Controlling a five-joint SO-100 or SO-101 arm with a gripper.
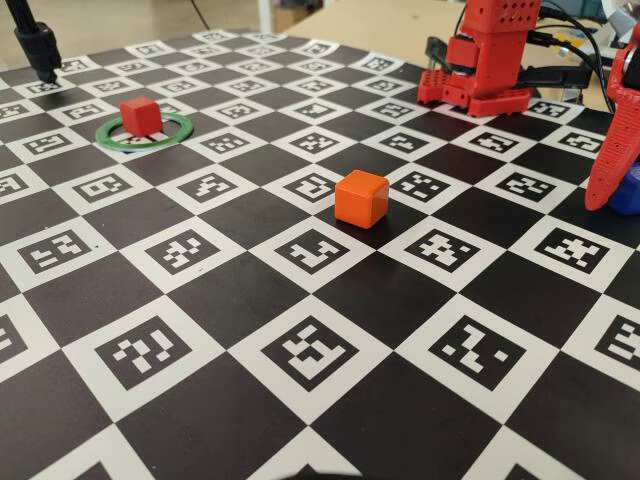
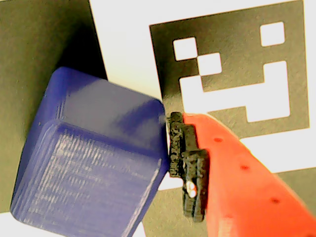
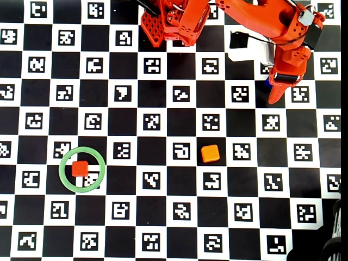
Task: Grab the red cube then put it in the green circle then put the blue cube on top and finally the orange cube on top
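In the fixed view, a black post (image 1: 40,48) stands at the far left corner of the counter (image 1: 200,400), which is covered in a black-and-white checkerboard of square markers. Just right of it lies the green circle (image 1: 145,134) with the red cube (image 1: 139,115) sitting inside the ring; the overhead view puts that cube (image 3: 80,168) about at the ring's (image 3: 64,179) centre. Near the middle of the board the orange cube (image 1: 361,197) stands alone, well apart from the ring. Farther right, at the back, is the red arm base (image 1: 480,70). At the right edge the jaws (image 1: 612,195) point down at the board with the blue cube (image 1: 628,192) right beside the red finger. In the wrist view the black-padded finger (image 2: 190,168) touches the right face of the blue cube (image 2: 94,163); the second finger is out of sight, so I cannot tell how wide the jaws stand or whether they hold the cube.
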